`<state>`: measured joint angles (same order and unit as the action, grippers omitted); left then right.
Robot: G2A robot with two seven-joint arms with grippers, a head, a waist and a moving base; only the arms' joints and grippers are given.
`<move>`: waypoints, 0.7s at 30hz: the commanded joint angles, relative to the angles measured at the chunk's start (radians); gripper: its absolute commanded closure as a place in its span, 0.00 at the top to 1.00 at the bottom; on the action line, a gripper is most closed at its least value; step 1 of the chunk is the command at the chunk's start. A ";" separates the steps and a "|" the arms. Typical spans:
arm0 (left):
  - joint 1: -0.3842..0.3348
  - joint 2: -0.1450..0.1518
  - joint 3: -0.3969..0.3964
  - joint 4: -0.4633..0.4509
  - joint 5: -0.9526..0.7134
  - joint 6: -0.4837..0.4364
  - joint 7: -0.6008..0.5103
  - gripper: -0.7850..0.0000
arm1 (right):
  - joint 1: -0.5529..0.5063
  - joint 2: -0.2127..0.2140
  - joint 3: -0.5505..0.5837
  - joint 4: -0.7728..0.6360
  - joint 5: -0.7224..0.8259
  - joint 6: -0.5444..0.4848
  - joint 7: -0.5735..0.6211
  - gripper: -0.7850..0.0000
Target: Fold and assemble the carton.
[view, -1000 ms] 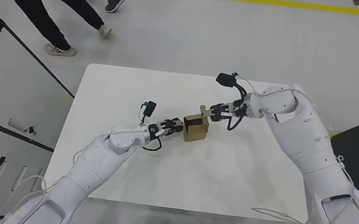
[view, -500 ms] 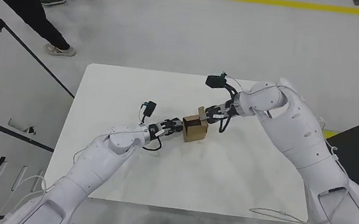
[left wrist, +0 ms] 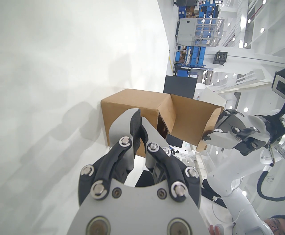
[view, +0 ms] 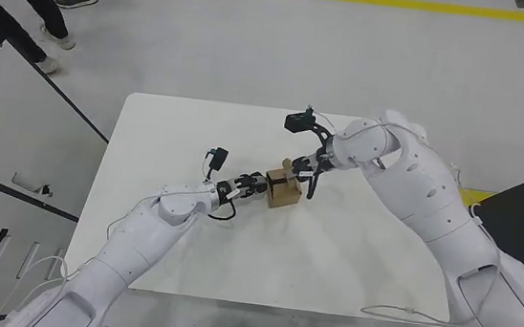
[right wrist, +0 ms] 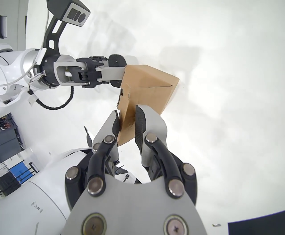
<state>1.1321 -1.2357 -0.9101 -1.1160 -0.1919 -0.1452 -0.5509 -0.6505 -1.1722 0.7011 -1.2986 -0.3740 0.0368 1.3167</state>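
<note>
In the top view you see the carton (view: 284,189) mid-frame on the white worktop (view: 178,136), with the left gripper (view: 262,185) at its left and the right gripper (view: 298,169) at its upper right. In the left wrist view, the shut left fingers (left wrist: 134,121) press against the carton's side wall. In the right wrist view, the right fingers (right wrist: 140,124) are part open around a raised flap (right wrist: 125,115).

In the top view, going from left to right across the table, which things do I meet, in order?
left hand → carton → right hand
</note>
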 commanded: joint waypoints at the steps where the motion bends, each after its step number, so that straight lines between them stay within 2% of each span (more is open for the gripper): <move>1: 0.000 0.000 0.000 0.000 0.000 0.000 0.000 0.00 | 0.009 -0.005 -0.015 -0.001 -0.015 0.004 0.006 0.23; 10: 0.000 0.000 0.000 0.000 0.000 0.000 0.000 0.00 | 0.052 -0.031 -0.082 -0.014 -0.103 0.015 0.030 0.26; 21: 0.000 0.000 0.000 0.000 0.000 0.000 0.000 0.00 | 0.075 -0.060 -0.127 -0.004 -0.139 0.026 0.038 0.20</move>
<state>1.1321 -1.2357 -0.9101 -1.1160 -0.1919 -0.1452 -0.5509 -0.5766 -1.2294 0.5764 -1.3049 -0.5143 0.0628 1.3554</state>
